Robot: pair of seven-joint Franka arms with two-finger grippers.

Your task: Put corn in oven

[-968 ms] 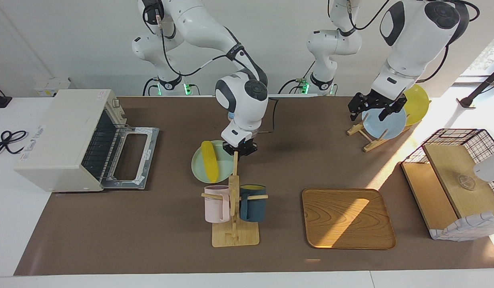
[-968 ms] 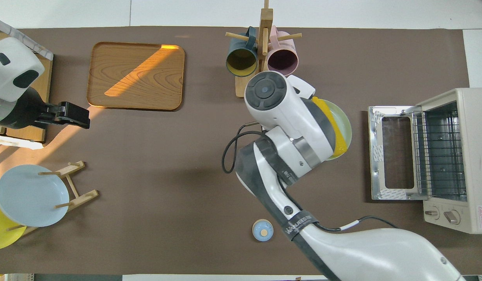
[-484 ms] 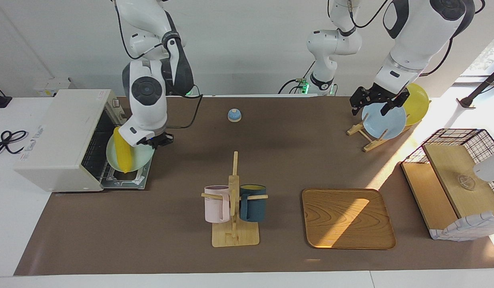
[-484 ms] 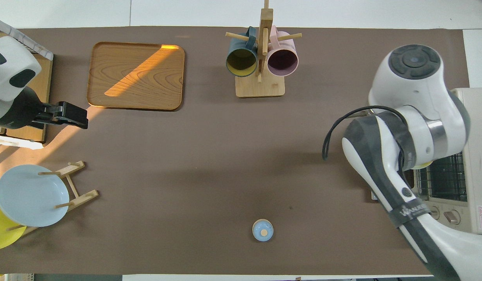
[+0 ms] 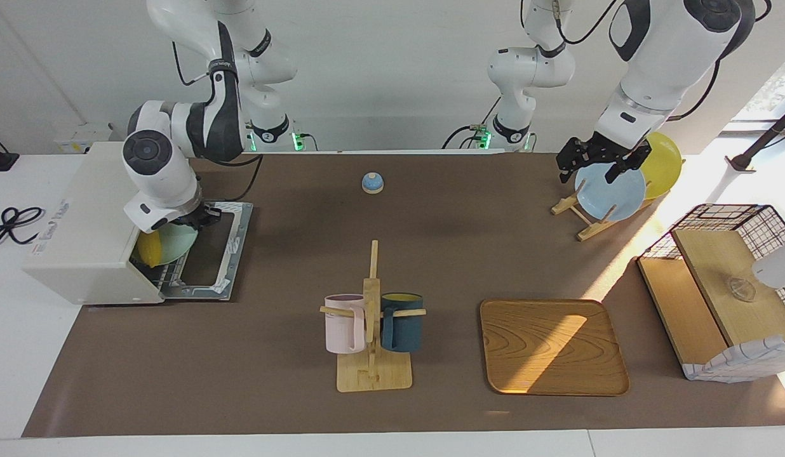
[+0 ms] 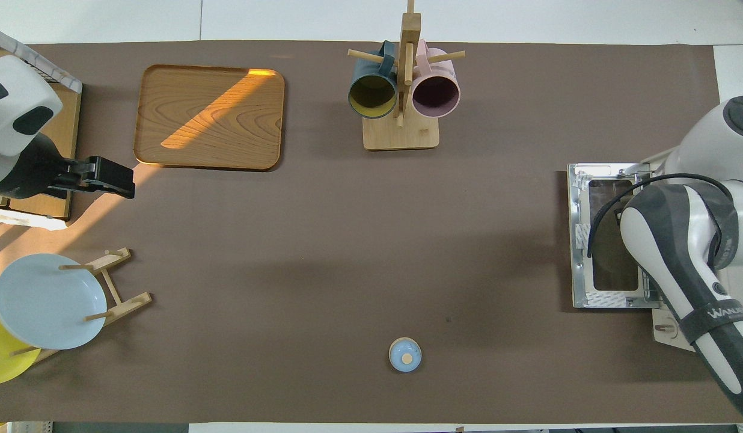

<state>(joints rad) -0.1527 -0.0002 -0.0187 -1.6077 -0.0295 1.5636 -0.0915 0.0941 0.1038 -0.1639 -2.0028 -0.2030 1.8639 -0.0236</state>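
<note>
The oven (image 5: 94,216) stands open at my right arm's end of the tabletop (image 5: 291,254), door down. My right fingers (image 5: 199,218) pinch the green plate (image 5: 176,242), pushing it onto the rack; the corn (image 5: 148,249) rides on it, just inside. My left fingers (image 5: 597,166) wait spread wide over the plate rack (image 5: 580,212).

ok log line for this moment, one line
right gripper: shut on plate rim, at oven mouth | corn: on plate, partly inside | door: open | left gripper: open, over plate rack, waiting
</note>
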